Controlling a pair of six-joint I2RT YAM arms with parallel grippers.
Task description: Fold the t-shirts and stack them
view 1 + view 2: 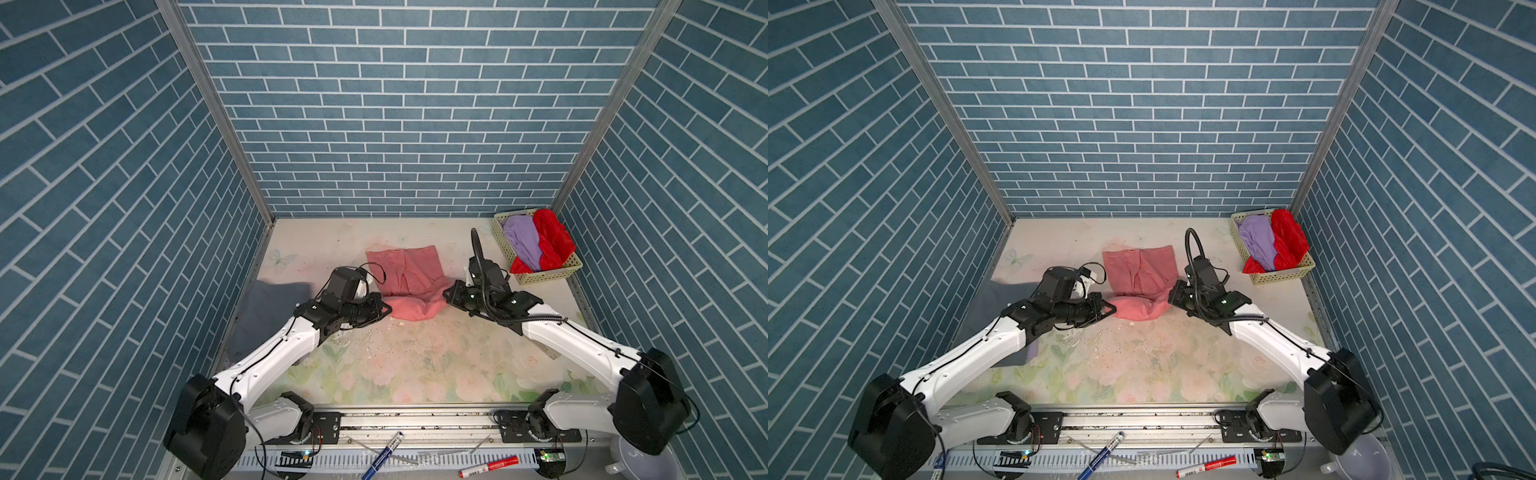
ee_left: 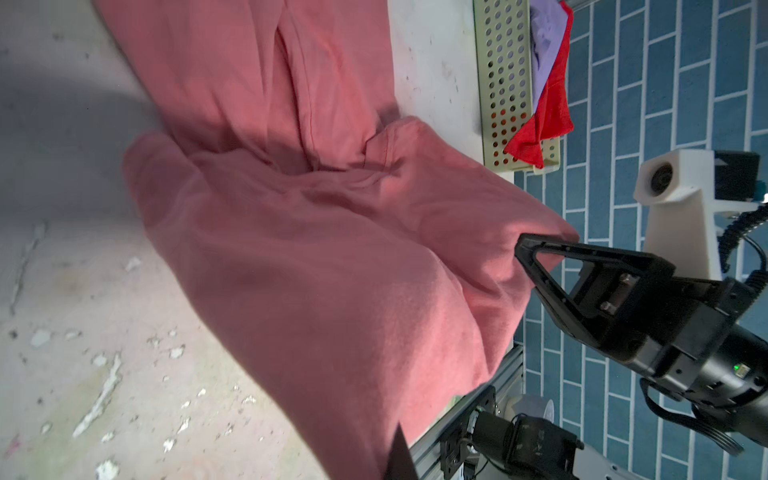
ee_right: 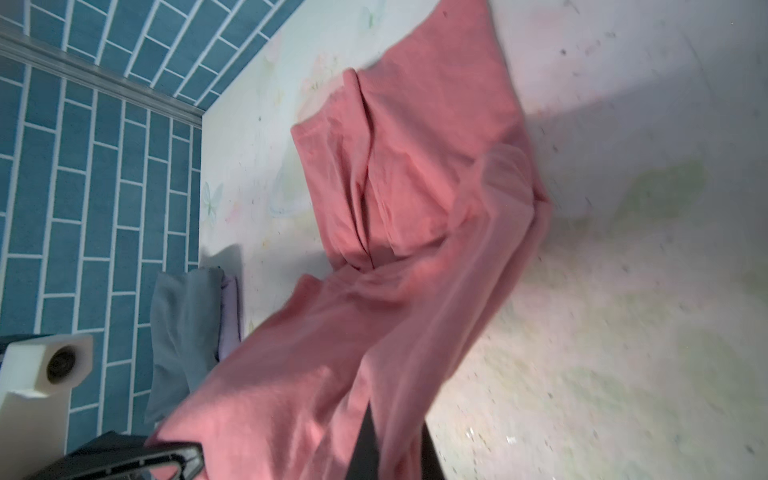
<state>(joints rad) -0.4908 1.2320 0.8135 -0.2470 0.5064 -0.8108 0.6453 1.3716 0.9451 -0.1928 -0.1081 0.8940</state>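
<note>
Ends of salmon t-shirt (image 1: 409, 270) pinched in left tool (image 1: 389, 309); right tool (image 1: 445, 293)

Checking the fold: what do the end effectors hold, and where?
Salmon pink cloth t-shirt: left end effector pinches its near-left corner, right end effector its near-right corner.

Four t-shirts can be counted: one salmon pink shirt (image 1: 409, 270), one slate grey shirt (image 1: 270, 307), one lavender shirt (image 1: 521, 241) and one red shirt (image 1: 552, 237). A pale lavender edge (image 1: 1032, 351) under the grey one may be a fifth; I cannot tell. There is one basket (image 1: 552, 274), which holds two of the shirts. There are two arms and two grippers: the left gripper (image 1: 390, 309) and the right gripper (image 1: 445, 293). There are three markers: two blue markers (image 1: 382, 455) and one red marker (image 1: 490, 465).
</note>
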